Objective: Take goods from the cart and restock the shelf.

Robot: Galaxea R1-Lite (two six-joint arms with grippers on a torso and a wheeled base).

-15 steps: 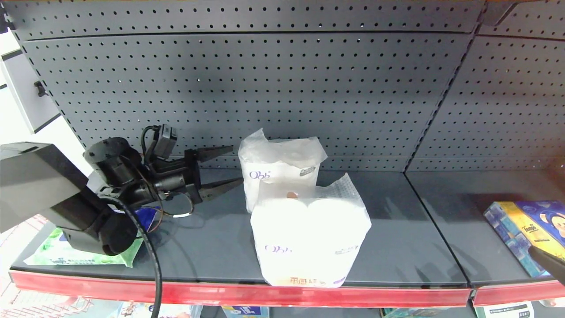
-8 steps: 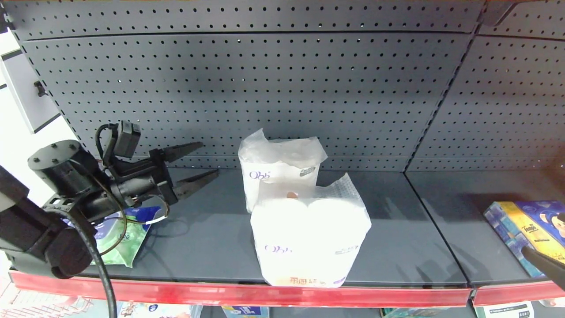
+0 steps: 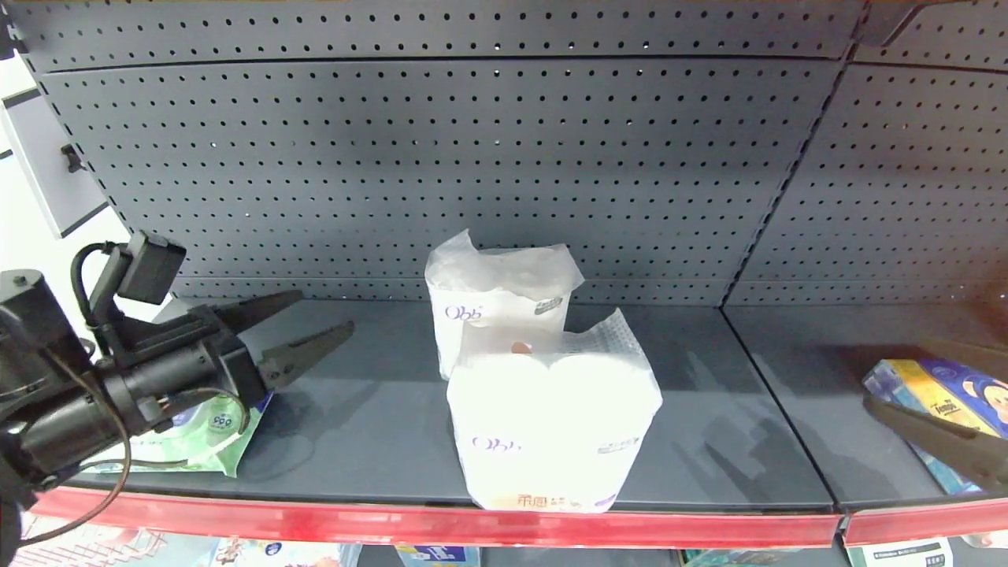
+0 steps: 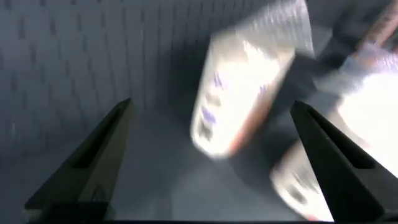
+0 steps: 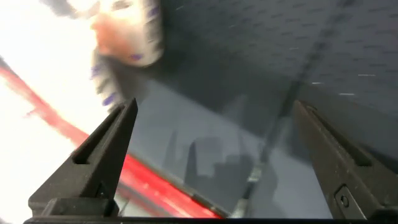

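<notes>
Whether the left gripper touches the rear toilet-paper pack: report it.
Apart: in the head view, bare shelf shows between the left gripper and the rear pack.

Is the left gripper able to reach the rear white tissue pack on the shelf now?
Probably yes. The left gripper, open, points toward the rear pack across bare shelf; the front pack stands nearer the edge, off that line.

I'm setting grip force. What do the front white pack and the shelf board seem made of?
The front white pack: apparently soft paper rolls in thin clear plastic film; its crinkled top flap shows this. The shelf board: likely painted sheet metal, smooth dark grey; it carries faint sheen and shadows.
</notes>
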